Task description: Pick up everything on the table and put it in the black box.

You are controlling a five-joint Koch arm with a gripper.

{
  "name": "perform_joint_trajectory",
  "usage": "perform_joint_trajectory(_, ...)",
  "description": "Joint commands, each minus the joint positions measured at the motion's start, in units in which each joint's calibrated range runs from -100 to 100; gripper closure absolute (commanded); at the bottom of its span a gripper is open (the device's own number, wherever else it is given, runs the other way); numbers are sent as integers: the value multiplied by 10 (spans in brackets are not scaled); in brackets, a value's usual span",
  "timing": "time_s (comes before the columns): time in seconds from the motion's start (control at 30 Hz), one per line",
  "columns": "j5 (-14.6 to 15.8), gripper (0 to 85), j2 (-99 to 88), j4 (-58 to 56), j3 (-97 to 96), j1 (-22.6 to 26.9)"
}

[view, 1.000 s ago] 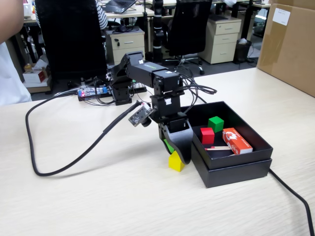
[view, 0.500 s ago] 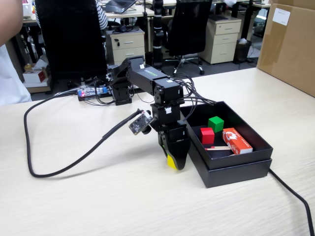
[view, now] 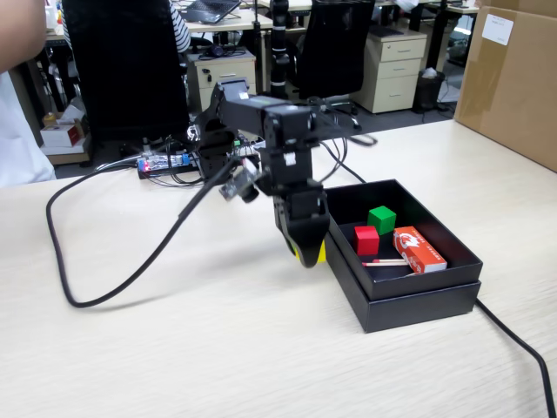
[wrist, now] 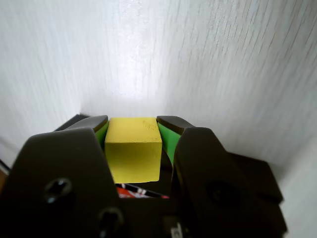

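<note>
Yellow cube (wrist: 133,148) clamped between the green-lined jaws of the gripper (view: 305,254), lifted clear of the table (view: 218,348), just beside the black box (view: 418,300). Inside the box: green cube (view: 381,219), red cube (view: 366,239), orange-red matchbox (view: 419,249).

I work in an office: behind my fingers stand swivel chairs (view: 335,48), beige drawer pedestals (view: 396,70) and desks.
</note>
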Motion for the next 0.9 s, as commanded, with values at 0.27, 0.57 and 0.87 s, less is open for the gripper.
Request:
perform_joint_trajectory(0.27,0,845,-219,-5,20,83)
perform_joint_trajectory(0.57,17,843,-81,-4,22,134)
perform_joint_trajectory(0.87,32,842,30,-4,13,138)
